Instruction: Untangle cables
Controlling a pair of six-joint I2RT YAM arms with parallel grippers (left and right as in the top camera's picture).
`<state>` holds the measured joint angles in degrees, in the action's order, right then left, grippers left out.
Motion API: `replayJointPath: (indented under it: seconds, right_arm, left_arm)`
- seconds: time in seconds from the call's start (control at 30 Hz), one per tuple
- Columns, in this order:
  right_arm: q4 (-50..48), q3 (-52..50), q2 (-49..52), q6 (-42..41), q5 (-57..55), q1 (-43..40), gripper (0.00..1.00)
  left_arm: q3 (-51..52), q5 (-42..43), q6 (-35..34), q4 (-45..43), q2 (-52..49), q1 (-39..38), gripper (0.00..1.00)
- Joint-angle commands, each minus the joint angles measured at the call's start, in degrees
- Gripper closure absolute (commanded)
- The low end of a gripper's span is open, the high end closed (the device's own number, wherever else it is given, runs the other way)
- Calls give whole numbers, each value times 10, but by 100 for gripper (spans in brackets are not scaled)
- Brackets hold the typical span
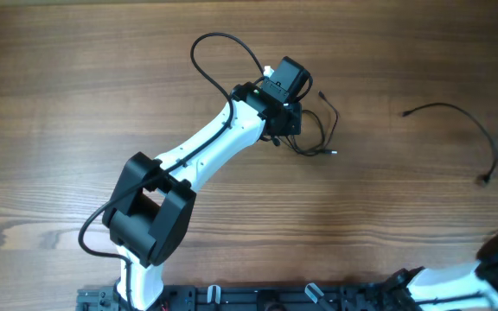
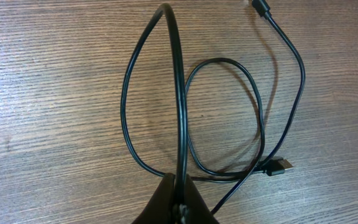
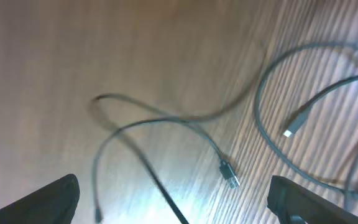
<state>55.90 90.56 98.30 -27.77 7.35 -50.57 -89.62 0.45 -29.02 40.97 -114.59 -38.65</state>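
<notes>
1. The looped cable (image 2: 179, 93) is the piece I have in hand. It is thin, black, light and limp, yet springy enough to keep its curves. One strand rises straight up out of my left gripper (image 2: 178, 210), whose jaws are pinched tight on it. The other loops lie flat on the wood ahead of the jaws.
2. Its USB plug (image 2: 281, 167) lies ahead and to the right of the jaws, beside a crossing of strands. A second plug (image 2: 260, 7) sits far ahead. I judge the plugs to be the only hard parts and likely to snag in a loop, so I would grip bare wire near a crossing.
3. The jacket looks smooth, so I expect a light pinch would let it slide.
4. The loose cables (image 3: 207, 140) lie beneath my right gripper (image 3: 173, 202), whose jaws are spread wide with nothing between them. That view is blurred. One small connector (image 3: 230, 174) lies just ahead, between the fingers.
5. The wooden table (image 1: 76, 104) is flat and matte, with open wood on every side of the left jaws for drawing a strand out.
</notes>
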Motion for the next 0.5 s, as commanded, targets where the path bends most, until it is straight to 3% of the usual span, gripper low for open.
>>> replayJointPath:
  seconds: [0.0, 0.2, 0.47]
  right_arm:
    - [9, 5, -101, 17, -40, 0, 0]
    - [-27, 5, -181, 53, -34, 0, 0]
    - [-59, 5, -103, 53, -1, 11, 0]
  left_arm:
    - [-3, 15, 3, 0, -6, -2, 96]
    - [-3, 15, 3, -2, -6, -2, 96]
    - [-3, 21, 3, -3, -6, -2, 96]
